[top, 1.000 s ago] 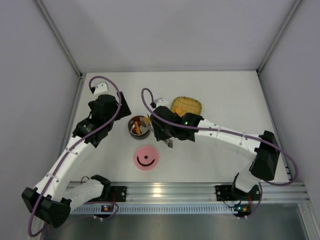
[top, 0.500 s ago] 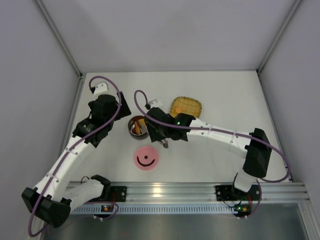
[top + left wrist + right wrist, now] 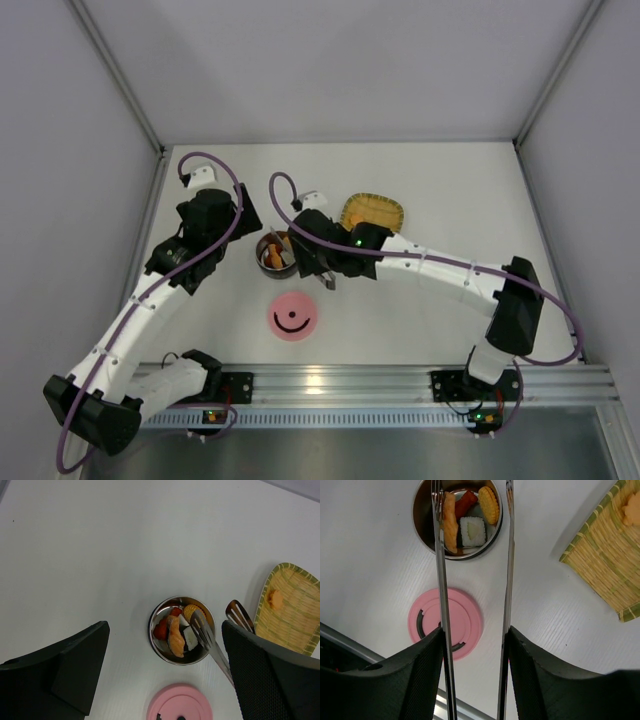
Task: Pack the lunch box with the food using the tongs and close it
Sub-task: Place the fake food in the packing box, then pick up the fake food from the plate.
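4 pieces of food can be counted in the lunch box (image 3: 421, 515): a salmon-topped piece (image 3: 451, 522), a dark red piece (image 3: 466, 501), a ridged orange round (image 3: 488, 504) and a dark-and-white roll (image 3: 472, 531). 1 orange piece (image 3: 632, 507) lies on the yellow woven tray (image 3: 600, 565).

Change over the last second: the right gripper (image 3: 475, 635) has moved left from beside the bowl, so the tongs (image 3: 441, 580) now reach over it. Its fingers grasp the tongs but have eased, and the 2 arms stand spread. Likely reading: a piece has just been dropped in. That leaves 1 piece to fetch, then the lid.

The left gripper (image 3: 165, 630) is released, fingers wide, holding nothing, hovering at the bowl's left side.

Room: 1 tong tip hangs over the bowl. The other hangs outside its right rim, between bowl and tray, so a sideways pull could catch the rim. Lifting first looks safer. The pink lid (image 3: 465, 622) lies near of the bowl, apart from it and under the tong arms. The tray sits right of the bowl, apart from it. Bowl, lid and tray are well apart from the walls.
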`<state>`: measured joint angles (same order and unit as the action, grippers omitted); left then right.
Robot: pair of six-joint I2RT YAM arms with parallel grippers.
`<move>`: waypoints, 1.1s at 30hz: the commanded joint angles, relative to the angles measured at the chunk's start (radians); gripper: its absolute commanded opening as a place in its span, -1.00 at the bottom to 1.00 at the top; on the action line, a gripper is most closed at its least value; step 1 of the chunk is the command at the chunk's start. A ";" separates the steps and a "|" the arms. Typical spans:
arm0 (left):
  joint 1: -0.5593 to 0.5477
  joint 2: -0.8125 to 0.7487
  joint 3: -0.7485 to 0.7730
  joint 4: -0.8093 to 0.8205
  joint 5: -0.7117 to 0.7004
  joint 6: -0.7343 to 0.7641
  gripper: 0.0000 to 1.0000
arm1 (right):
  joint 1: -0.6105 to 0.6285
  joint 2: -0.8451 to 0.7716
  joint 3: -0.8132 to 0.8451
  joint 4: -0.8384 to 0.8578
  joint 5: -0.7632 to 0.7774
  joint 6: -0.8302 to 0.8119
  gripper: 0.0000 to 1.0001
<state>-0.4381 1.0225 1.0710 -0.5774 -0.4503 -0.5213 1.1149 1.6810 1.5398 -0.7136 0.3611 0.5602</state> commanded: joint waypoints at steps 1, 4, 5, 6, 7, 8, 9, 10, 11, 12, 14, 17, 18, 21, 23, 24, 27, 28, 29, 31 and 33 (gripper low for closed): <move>0.004 -0.025 -0.003 0.031 -0.013 0.009 0.98 | -0.015 -0.047 0.020 -0.015 0.055 -0.005 0.01; 0.006 -0.025 -0.003 0.030 -0.013 0.009 0.98 | -0.079 -0.110 -0.047 -0.004 0.050 -0.006 0.01; 0.004 -0.025 -0.002 0.030 -0.011 0.010 0.98 | -0.096 -0.124 -0.065 0.003 0.049 -0.006 0.01; 0.004 -0.025 -0.003 0.030 -0.011 0.009 0.98 | -0.113 -0.139 -0.079 0.003 0.049 -0.009 0.01; 0.004 -0.025 -0.002 0.030 -0.011 0.009 0.98 | -0.131 -0.164 -0.098 0.006 0.052 -0.011 0.01; 0.004 -0.025 -0.003 0.030 -0.010 0.009 0.98 | -0.171 -0.178 -0.131 0.012 0.052 -0.011 0.01; 0.004 -0.025 -0.005 0.031 -0.010 0.007 0.98 | -0.191 -0.188 -0.148 0.017 0.052 -0.014 0.01; 0.004 -0.025 -0.005 0.031 -0.008 0.007 0.98 | -0.213 -0.207 -0.183 0.020 0.049 -0.014 0.01; 0.004 -0.024 -0.005 0.033 -0.007 0.007 0.98 | -0.251 -0.214 -0.202 0.026 0.047 -0.016 0.01; 0.004 -0.022 -0.005 0.033 -0.007 0.007 0.98 | -0.268 -0.219 -0.217 0.037 0.047 -0.017 0.01; 0.004 -0.021 -0.005 0.033 -0.007 0.007 0.98 | -0.311 -0.225 -0.257 0.054 0.045 -0.023 0.01; 0.006 -0.019 -0.006 0.034 -0.004 0.006 0.98 | -0.343 -0.207 -0.276 0.077 0.035 -0.031 0.01; 0.004 -0.018 -0.003 0.034 -0.004 0.006 0.98 | -0.348 -0.201 -0.277 0.082 0.032 -0.032 0.01; 0.004 -0.018 -0.003 0.031 -0.008 0.009 0.98 | -0.369 -0.179 -0.279 0.097 0.021 -0.036 0.00; 0.004 -0.018 -0.003 0.033 -0.010 0.012 0.98 | -0.385 -0.165 -0.277 0.112 0.006 -0.039 0.00; 0.004 -0.018 -0.003 0.031 -0.010 0.012 0.98 | -0.388 -0.158 -0.277 0.115 -0.005 -0.040 0.00; 0.004 -0.018 -0.002 0.030 -0.011 0.012 0.98 | -0.405 -0.144 -0.274 0.128 -0.025 -0.045 0.00; 0.004 -0.018 -0.003 0.031 -0.011 0.010 0.98 | -0.406 -0.138 -0.274 0.128 -0.031 -0.045 0.00; 0.004 -0.018 -0.002 0.030 -0.011 0.012 0.98 | -0.409 -0.136 -0.277 0.132 -0.034 -0.045 0.00; 0.004 -0.018 -0.003 0.030 -0.011 0.010 0.98 | -0.418 -0.132 -0.288 0.143 -0.053 -0.045 0.00; 0.004 -0.018 -0.003 0.031 -0.011 0.012 0.98 | -0.425 -0.130 -0.296 0.163 -0.073 -0.046 0.00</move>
<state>-0.4381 1.0225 1.0710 -0.5777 -0.4503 -0.5213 0.7124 1.5482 1.2488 -0.6479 0.3210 0.5240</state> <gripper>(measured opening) 0.990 0.504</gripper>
